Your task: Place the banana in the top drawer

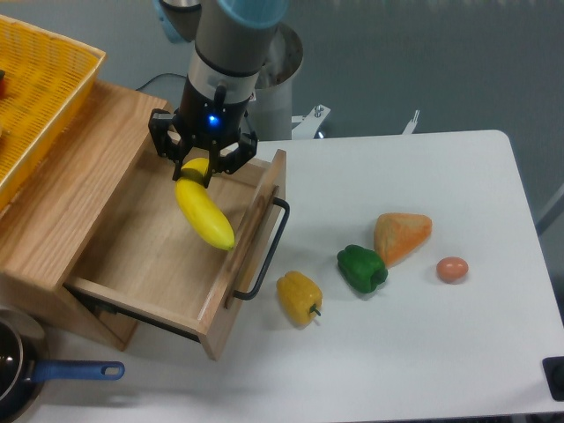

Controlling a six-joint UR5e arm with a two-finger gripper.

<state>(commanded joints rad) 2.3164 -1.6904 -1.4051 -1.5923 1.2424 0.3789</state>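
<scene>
The yellow banana (204, 214) hangs tilted over the open top drawer (154, 251), its lower end pointing toward the drawer's front right. My gripper (197, 166) is shut on the banana's upper end, above the back part of the drawer's wooden interior. The drawer is pulled out, and its black bar handle (269, 251) faces the table.
A yellow mesh basket (40, 92) sits on top of the wooden cabinet at the left. On the white table lie a yellow pepper (300, 297), a green pepper (362, 269), an orange wedge (402, 235) and a brown egg (452, 270). A blue-handled pot (26, 374) is at the bottom left.
</scene>
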